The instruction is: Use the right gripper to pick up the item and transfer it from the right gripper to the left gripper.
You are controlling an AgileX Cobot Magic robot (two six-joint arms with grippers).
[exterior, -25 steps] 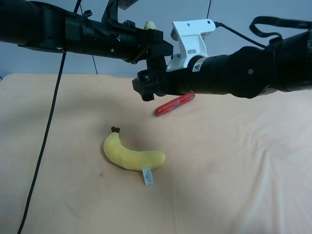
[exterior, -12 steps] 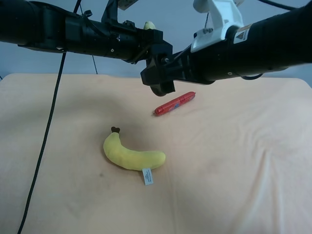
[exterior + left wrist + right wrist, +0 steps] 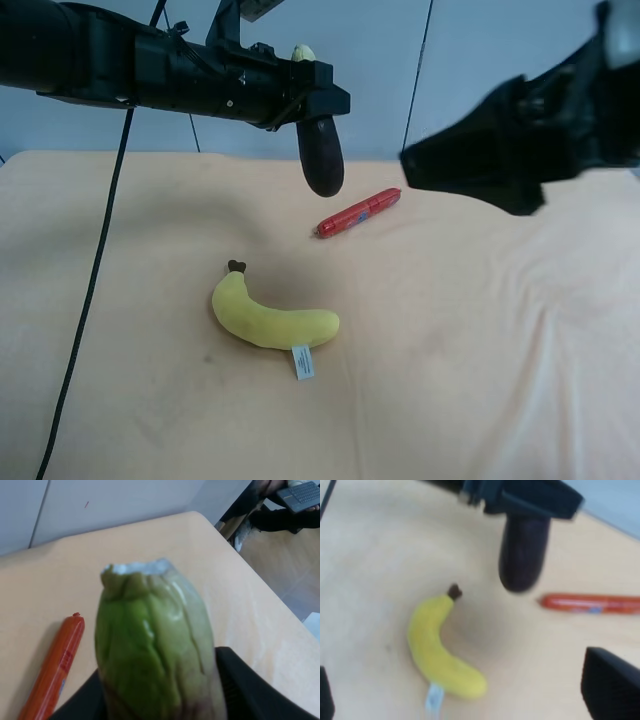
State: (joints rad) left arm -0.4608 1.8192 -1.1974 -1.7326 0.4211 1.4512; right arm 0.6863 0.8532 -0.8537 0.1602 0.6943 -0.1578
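Exterior high view: left gripper [image 3: 316, 100], on the arm at this view's left, is pinching the stem end of a dark purple eggplant [image 3: 322, 158]. The eggplant is hanging nearly upright, blunt end down, in the air above the peach table cloth [image 3: 500, 350] and touching nothing below. Right gripper [image 3: 440, 165], on the arm at this view's right, is sitting apart from the eggplant, heavily blurred and carrying nothing.

Right wrist view: its dark fingers [image 3: 612, 687] are showing only at opposite edges of the frame, spread wide, with nothing gripped between them.

Left wrist view: the eggplant's green calyx is filling the frame, with black fingers [image 3: 250, 690] pressing in on either side of it.

On the cloth, a yellow plush banana [image 3: 268, 315] is lying near the middle, a white tag at one end. A red sausage [image 3: 358, 212] is lying beyond it, well apart. A black cable [image 3: 95, 270] is dangling from the left arm.
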